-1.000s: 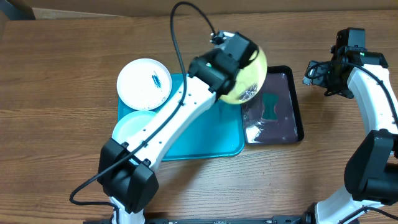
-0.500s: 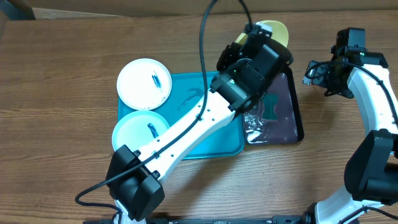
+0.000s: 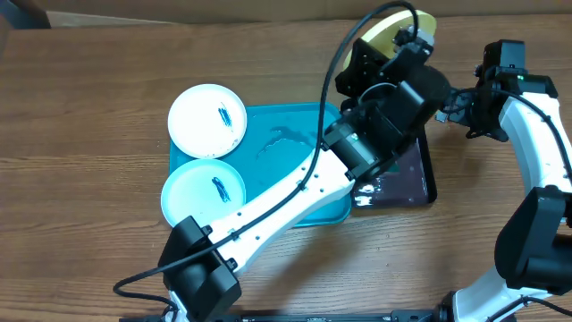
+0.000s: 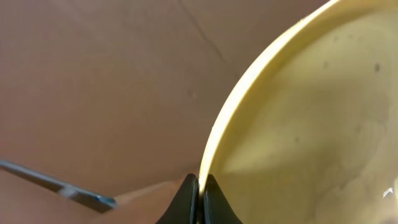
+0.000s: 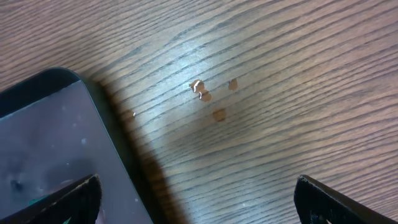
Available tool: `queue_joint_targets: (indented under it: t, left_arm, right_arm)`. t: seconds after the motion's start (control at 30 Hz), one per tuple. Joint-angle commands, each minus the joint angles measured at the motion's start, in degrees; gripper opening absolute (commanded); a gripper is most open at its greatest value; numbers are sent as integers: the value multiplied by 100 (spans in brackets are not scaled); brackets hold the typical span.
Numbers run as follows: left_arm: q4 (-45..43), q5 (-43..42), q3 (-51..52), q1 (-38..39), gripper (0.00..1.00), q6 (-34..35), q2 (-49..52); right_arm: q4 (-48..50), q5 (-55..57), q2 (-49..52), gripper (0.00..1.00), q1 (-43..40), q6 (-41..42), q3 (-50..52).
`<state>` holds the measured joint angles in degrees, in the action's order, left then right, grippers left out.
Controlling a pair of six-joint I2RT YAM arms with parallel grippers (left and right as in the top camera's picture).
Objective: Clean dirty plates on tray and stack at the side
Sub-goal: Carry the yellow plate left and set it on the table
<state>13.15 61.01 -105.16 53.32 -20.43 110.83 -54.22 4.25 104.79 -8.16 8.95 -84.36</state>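
My left gripper point(image 4: 200, 183) is shut on the rim of the yellow-green plate point(image 4: 311, 124), which it holds tilted on edge above the wood. From overhead this plate point(image 3: 393, 27) is at the far back, beyond the black tray. The white plate point(image 3: 207, 120) with a blue-green smear overlaps the back left corner of the turquoise tray point(image 3: 268, 165). The pale blue plate point(image 3: 203, 192), also smeared, sits at the tray's front left. My right gripper point(image 5: 199, 202) is open and empty over bare wood beside the black tray, and overhead it point(image 3: 458, 103) is at the right.
A black tray point(image 3: 431, 174) with a purple inside lies right of the turquoise tray, mostly under my left arm. Its rim point(image 5: 118, 162) runs beside my right gripper. Small drops of liquid dot the wood. The left arm's cable point(image 3: 335, 72) arcs over the tray.
My left arm has carried the yellow-green plate from above the trays toward the back right and tipped it on edge. The right arm has not moved.
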Motion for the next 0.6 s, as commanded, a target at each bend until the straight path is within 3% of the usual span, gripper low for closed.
queue_joint_targets:
  t: [0.0, 0.2, 0.57]
  left_arm:
    - [-479, 411, -151, 151, 4, -833, 44]
    - [-1556, 446, -151, 254, 4, -1711, 44]
    - [-1657, 455, -151, 262, 4, -1749, 44]
  right_arm:
    - [7, -31, 11, 100, 0, 0, -90]
    - [9, -31, 11, 100, 0, 0, -90]
    - [9, -31, 11, 100, 0, 0, -90]
